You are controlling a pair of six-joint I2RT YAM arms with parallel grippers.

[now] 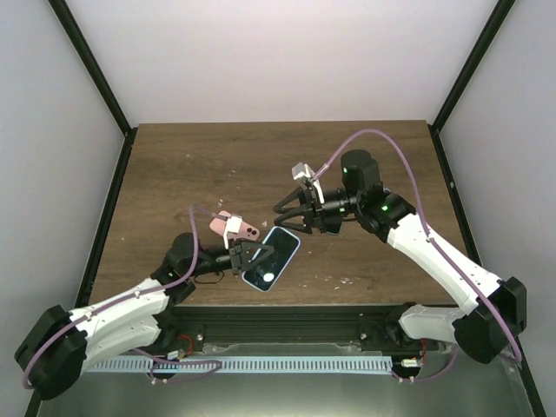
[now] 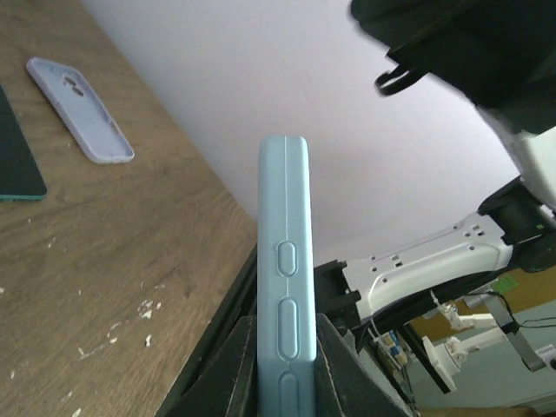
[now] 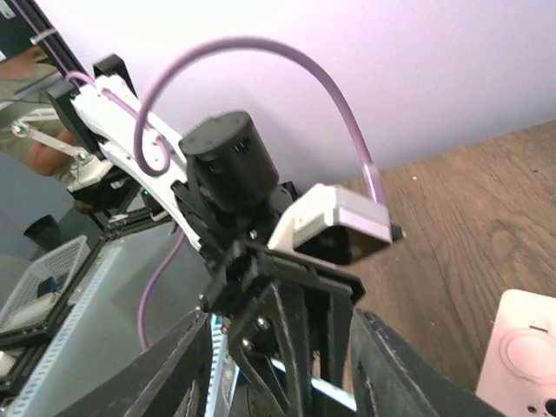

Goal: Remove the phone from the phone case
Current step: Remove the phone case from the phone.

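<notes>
light blue phone case (image 2: 284, 261) with phone (image 1: 271, 257) inside clamped edge-on by left claw (image 1: 251, 258), held tilted at frame centre above wooden surface (image 1: 174, 165), right claw (image 1: 291, 219) spread open just upper right of it

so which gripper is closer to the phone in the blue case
Left. The left gripper is shut on the blue-cased phone, clamping its near long side. The right gripper hangs open beside the phone's far end, not gripping it.
</notes>
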